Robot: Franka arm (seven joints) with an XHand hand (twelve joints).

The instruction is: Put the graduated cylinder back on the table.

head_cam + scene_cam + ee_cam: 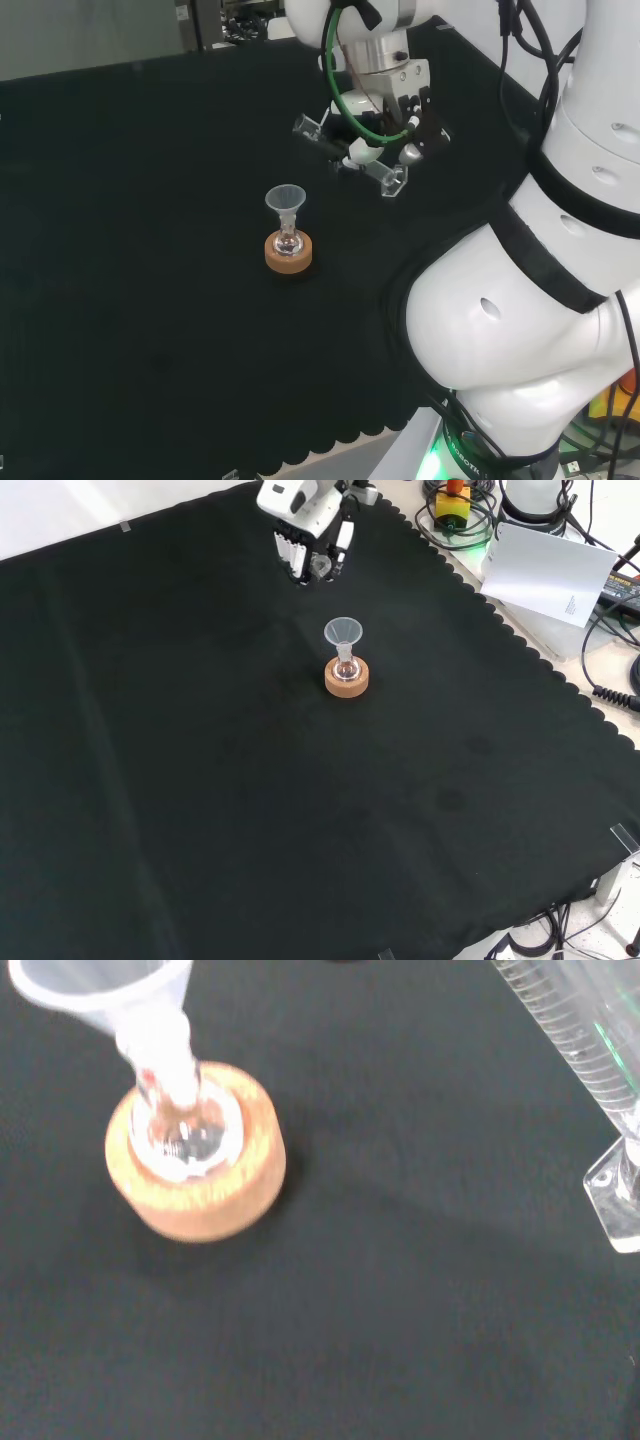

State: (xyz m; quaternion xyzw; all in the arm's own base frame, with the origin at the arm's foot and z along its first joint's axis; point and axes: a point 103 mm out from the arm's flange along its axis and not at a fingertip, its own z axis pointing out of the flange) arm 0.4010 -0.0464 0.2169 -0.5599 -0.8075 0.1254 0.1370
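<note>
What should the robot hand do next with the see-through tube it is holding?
Probably tip the graduated cylinder upright, then lower it. The hand holds it tilted above the black cloth, base off the surface, beside the funnel and flask on the cork ring, so it should stay clear of those.

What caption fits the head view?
Hand holds the tilted graduated cylinder above the cloth, beside a funnel-topped flask.

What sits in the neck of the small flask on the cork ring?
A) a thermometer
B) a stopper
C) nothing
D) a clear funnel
D: a clear funnel stands upright in the flask on the cork ring, plain in the head and front views.
</note>
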